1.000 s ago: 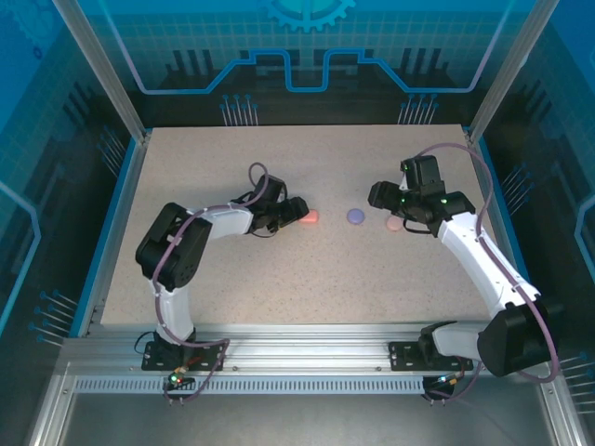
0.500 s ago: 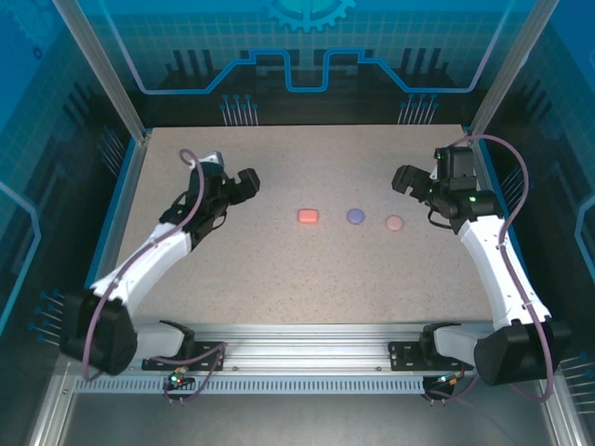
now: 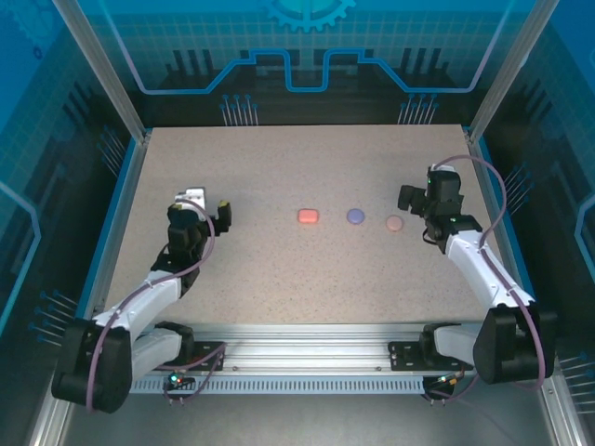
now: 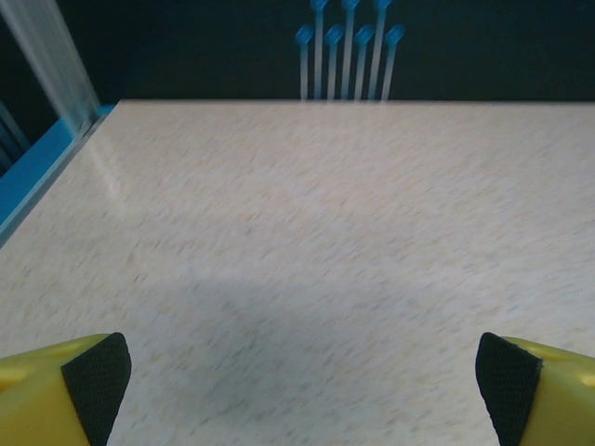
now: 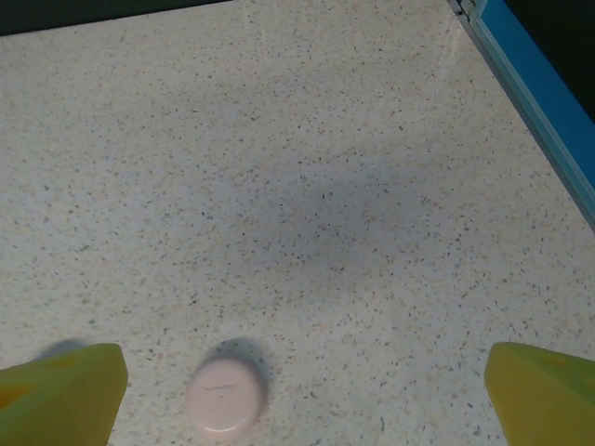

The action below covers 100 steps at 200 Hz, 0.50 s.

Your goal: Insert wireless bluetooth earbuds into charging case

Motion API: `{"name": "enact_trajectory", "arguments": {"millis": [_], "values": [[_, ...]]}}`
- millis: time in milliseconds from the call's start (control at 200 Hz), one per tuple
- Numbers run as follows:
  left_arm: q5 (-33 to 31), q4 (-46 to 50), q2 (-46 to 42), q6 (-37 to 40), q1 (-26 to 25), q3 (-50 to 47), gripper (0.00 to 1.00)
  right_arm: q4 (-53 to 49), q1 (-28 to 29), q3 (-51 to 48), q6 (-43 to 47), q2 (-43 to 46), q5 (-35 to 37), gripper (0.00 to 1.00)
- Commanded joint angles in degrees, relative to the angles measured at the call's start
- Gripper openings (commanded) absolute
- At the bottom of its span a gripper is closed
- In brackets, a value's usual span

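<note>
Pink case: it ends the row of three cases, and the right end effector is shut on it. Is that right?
No: the right end effector is open and the pink case lies untouched, as the right wrist view shows.

red case (image 3: pixel 308 216), purple case (image 3: pixel 355 216), pink case (image 3: pixel 394 223) in a row

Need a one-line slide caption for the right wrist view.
Right gripper open over the speckled table, a closed pale pink case seen low between its fingers.
</note>
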<state>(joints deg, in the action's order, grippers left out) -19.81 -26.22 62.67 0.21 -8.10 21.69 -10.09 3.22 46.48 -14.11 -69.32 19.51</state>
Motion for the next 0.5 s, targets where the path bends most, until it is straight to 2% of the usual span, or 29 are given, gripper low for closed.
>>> {"name": "enact_trajectory", "arguments": {"millis": [0, 135, 335, 435, 495], "values": [[-0.17, -10.74, 5.73, 0.08, 2.14, -2.75, 0.99, 13.74, -0.60, -4.75, 6.54, 0.90, 1.72, 1.00], [4.12, -24.22, 13.19, 1.14, 2.79, -5.84, 0.99, 24.97, 0.50, -11.45, 10.35, 0.08, 1.92, 1.00], [8.15, -28.08, 20.27, 0.70, 4.32, -4.65, 0.99, 39.80, 2.15, -18.68, 11.24, -4.86, -0.82, 1.00], [11.16, -28.91, 24.23, 2.16, 4.37, -2.91, 0.99, 53.57, 4.18, -25.32, 13.85, -8.39, -2.34, 1.00], [14.09, -23.48, 23.94, 2.53, 4.90, -0.57, 0.99, 59.85, 4.40, -28.05, 13.91, -10.39, -1.86, 1.00]]}}
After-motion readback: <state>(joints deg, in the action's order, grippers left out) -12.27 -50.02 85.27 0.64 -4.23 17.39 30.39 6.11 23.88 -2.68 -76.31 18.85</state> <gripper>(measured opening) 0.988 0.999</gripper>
